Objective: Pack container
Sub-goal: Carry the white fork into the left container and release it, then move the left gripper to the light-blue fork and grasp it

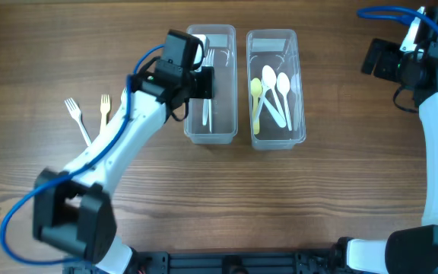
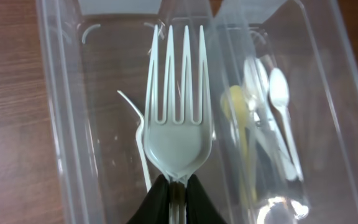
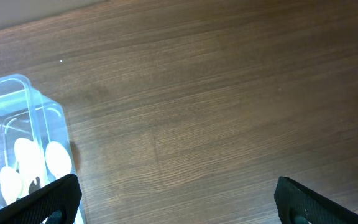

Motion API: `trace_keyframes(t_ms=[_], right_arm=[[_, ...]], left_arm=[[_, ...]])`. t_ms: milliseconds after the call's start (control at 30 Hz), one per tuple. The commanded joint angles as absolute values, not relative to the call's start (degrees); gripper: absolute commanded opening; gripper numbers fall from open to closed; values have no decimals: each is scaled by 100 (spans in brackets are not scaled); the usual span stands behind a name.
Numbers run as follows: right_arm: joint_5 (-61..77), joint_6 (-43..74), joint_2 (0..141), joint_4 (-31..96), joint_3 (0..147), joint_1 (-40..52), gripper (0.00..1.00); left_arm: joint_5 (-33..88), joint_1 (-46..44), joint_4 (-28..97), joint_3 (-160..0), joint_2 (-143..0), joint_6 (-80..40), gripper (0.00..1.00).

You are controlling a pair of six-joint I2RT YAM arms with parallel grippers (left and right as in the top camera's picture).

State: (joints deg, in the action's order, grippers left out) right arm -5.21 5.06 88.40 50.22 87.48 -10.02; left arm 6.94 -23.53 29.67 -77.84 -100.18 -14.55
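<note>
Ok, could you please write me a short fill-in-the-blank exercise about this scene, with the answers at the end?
The left gripper holds a white fork by its ____.
All the spoons but one are white; that one is ____.
____ forks lie on the table, outside the containers.
The right gripper is ____ and holds nothing.
Answers: handle; yellow; Two; open.

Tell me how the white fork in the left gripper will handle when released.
The white fork looks like thin moulded plastic, so probably very light and a little bendy at the tines. Pinched only at its neck by the left gripper, it may pivot if bumped. Being flat and glossy, it should slide rather than roll in the clear bin.
</note>
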Motion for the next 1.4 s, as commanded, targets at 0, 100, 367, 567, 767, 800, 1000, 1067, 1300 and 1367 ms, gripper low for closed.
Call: trace_keyframes(t_ms=[0,100,367,567,767,800,1000,1067,1300,1367], right_arm=[[-600,469,8873,5017,8764,-1011,100],[-602,469,8873,5017,8764,-1011,100],[-600,469,8871,5017,8764,-1011,100],[-600,469,8871,5017,8764,-1011,100],[-600,469,8873,5017,8764,-1011,100],[-602,469,8871,5017,8764,-1011,100],[-600,469,8871,5017,8764,-1011,100],[-600,469,8873,5017,8764,-1011,100],[-600,469,8871,5017,8764,-1011,100],[-600,469,8871,5017,8764,-1011,100]], left_arm=[[633,-2357,2777,-7800,-10361,-1549,9],[635,-2357,2718,-7800,-10506,-1549,13],[548,-2333,2722,-7802,-10368,-1522,41],[-436,-2191,3127,-7802,-9688,-1219,43],[-1474,-1881,4025,-7802,-8976,-1208,58],[-1581,-1811,4160,-7802,-8903,-1140,58],[-1592,-1210,4797,-7787,-8917,-923,59],[-1588,-996,4871,-7769,-8989,-932,59],[-989,-362,4709,-7570,-9441,-860,57],[-602,-213,4578,-7463,-9633,-580,54]])
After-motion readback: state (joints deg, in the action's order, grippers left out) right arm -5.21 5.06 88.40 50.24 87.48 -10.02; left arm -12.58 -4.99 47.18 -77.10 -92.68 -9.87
